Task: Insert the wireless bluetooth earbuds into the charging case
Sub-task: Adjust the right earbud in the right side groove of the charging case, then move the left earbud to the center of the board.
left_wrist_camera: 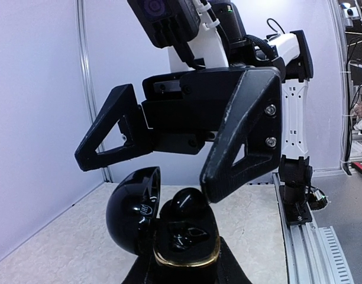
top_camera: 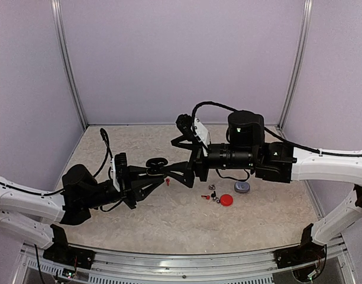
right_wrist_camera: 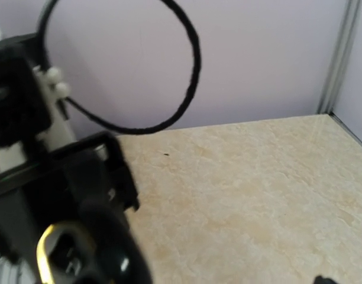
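As its lid (left_wrist_camera: 131, 208) gapes, black case (left_wrist_camera: 187, 251), earbud (left_wrist_camera: 190, 203) inside

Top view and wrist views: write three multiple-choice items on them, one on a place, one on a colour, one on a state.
1. Where is the red case? A. on the table, beside the grey case; B. in a gripper; C. against the back wall.
2. What colour is the charging case that the left gripper holds? A. red; B. black; C. grey.
3. How does the right gripper stand? A. wide open; B. shut on a case; C. shut on nothing.
Key: 1 A, it lies next to the grey one; 2 B, glossy black with lid open; 3 A, its fingers spread above that case.
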Motion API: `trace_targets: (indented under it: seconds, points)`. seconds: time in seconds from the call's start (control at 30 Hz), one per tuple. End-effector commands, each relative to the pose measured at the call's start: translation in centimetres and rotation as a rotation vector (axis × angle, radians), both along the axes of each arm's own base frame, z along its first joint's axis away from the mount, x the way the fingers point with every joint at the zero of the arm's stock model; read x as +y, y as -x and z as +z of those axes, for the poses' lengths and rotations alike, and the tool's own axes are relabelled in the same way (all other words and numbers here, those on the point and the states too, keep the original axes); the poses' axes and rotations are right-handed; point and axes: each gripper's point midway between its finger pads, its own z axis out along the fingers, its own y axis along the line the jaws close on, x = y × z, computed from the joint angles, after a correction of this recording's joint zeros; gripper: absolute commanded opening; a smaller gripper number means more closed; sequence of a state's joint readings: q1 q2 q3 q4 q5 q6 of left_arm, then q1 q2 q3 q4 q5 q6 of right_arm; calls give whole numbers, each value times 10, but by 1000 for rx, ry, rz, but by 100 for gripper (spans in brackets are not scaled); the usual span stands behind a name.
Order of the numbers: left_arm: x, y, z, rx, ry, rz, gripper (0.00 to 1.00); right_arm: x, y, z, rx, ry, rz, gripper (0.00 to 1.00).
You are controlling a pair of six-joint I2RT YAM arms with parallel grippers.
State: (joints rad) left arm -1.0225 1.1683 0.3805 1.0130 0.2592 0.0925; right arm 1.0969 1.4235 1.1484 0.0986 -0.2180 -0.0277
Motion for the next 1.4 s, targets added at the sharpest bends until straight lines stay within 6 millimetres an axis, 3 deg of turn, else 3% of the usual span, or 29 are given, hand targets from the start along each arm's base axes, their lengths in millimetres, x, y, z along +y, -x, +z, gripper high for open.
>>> trace_targets:
  seconds: [0.0, 0.13, 0.33, 0.57, 0.87, 0.93, 1.1, 1.2, 1.37]
  points:
    - [5, 4, 18, -67, 45, 3, 0, -16, 24, 21, -45, -60, 113, 97]
    - [3, 7, 15, -84, 32, -9, 0, -22, 37, 35, -74, -107, 168, 96]
    - [-3, 10, 11, -107, 5, -28, 0, -14, 27, 37, -62, -103, 137, 96]
    - [-9, 13, 10, -131, -18, -36, 0, -3, 7, 22, -34, -50, 61, 95]
    - [-5, 13, 10, -132, -6, -28, 0, -3, -12, -21, 26, 66, -16, 92]
    - [-5, 13, 8, -137, -8, -24, 0, -5, -6, -16, 29, 44, 17, 92]
    - [-1, 8, 2, -134, -14, -6, 0, -17, 31, 13, -18, -64, 180, 99]
    - [3, 4, 2, -123, -8, 7, 0, -26, 30, 22, -14, -96, 145, 99]
    - [14, -2, 2, -93, 28, 29, 0, -38, 11, 11, 26, -22, 34, 99]
